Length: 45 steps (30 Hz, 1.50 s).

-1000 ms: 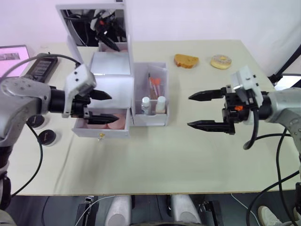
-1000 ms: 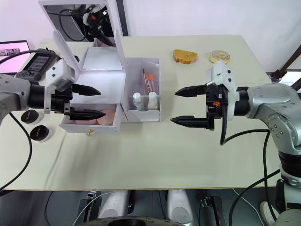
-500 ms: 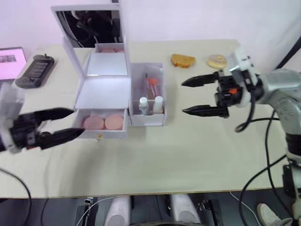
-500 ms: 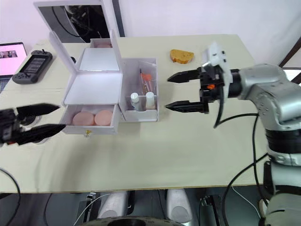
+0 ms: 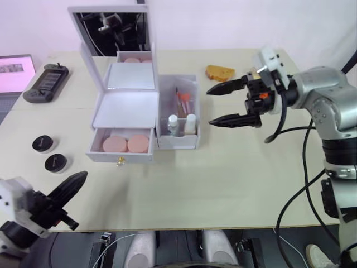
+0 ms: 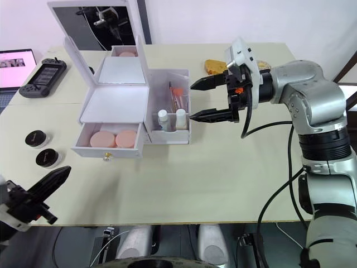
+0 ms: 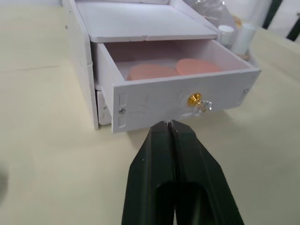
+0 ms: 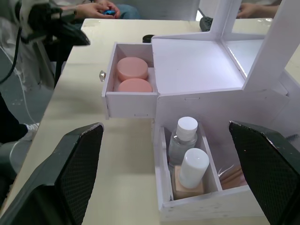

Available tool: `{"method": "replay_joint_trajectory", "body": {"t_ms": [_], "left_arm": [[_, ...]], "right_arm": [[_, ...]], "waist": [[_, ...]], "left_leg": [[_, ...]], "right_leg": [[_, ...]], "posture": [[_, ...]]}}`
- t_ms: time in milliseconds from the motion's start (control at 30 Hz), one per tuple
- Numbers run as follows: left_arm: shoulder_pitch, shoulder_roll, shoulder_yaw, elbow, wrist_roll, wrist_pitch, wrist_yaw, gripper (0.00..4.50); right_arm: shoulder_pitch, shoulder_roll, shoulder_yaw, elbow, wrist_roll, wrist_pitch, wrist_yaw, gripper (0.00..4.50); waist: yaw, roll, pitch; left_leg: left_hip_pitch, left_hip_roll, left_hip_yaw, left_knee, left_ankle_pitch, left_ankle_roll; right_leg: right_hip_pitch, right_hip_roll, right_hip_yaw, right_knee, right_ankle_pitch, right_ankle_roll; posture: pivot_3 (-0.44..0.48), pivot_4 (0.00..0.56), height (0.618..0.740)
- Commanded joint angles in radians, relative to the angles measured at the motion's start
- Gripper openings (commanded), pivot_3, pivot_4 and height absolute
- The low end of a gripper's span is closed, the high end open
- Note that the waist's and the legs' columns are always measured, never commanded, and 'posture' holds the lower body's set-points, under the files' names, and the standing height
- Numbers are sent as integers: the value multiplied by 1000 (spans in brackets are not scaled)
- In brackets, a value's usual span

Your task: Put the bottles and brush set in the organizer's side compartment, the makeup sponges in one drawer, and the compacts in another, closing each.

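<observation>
The white organizer [image 5: 124, 109] stands with its mirror lid up and its upper drawer [image 7: 183, 96] pulled open. Two pink makeup sponges [image 5: 114, 144] [image 5: 137, 144] lie side by side in that drawer. In the side compartment [image 5: 177, 139], two white-capped bottles [image 5: 173, 124] [image 5: 191, 123] stand in front of the bagged brush set [image 5: 183, 101]. Two black-lidded compacts [image 5: 42, 143] [image 5: 56, 162] rest on the table left of the organizer. My left gripper [image 5: 81, 178] is shut and empty, low by the table's near left edge, pointing at the drawer front. My right gripper [image 5: 211, 107] hangs open just right of the side compartment.
A slice of bread [image 5: 220, 72] lies at the back right of the table. A handheld game console [image 5: 44, 82] and a lit screen [image 5: 14, 68] sit at the far left. A person's hands [image 8: 96, 8] show beyond the table in the right wrist view.
My left gripper drew back from the open drawer to the near left edge and shut. My right gripper moved left, closer to the side compartment, staying open.
</observation>
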Motion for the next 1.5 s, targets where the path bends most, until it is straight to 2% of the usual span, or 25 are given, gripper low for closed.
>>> {"method": "replay_joint_trajectory", "body": {"t_ms": [33,300,600,1200,1500], "left_arm": [[19,-59,-78,30,101,-168,48,56],[-12,-121,-297,120,242,-357,153,56],[-119,-101,-436,243,311,-450,253,56],[-390,-15,-530,402,337,-436,349,56],[-462,3,-537,468,326,-434,374,56]], "right_arm": [[-6,-48,-19,-48,20,91,0,4500],[48,-86,-52,-141,71,195,-15,4500],[88,-114,-87,-166,77,184,-20,4500],[97,-117,-121,-245,117,233,-98,4500],[60,-118,-130,-288,167,305,-165,4500]], "waist": [[3,0,0],[2,0,0],[6,0,0],[7,0,0],[8,0,0]], "left_leg": [[0,0,0,0,0,0],[-1,0,1,0,0,0],[-1,0,2,0,0,0],[-1,0,1,0,0,0],[-1,0,1,0,0,0]], "right_leg": [[0,0,0,0,0,0],[0,0,0,-1,0,0],[0,0,0,-2,1,1],[0,0,0,-1,2,4],[0,0,0,-1,3,5]], "posture": [[0,150,740],[0,150,740],[0,150,740],[0,150,740],[0,150,740]]}}
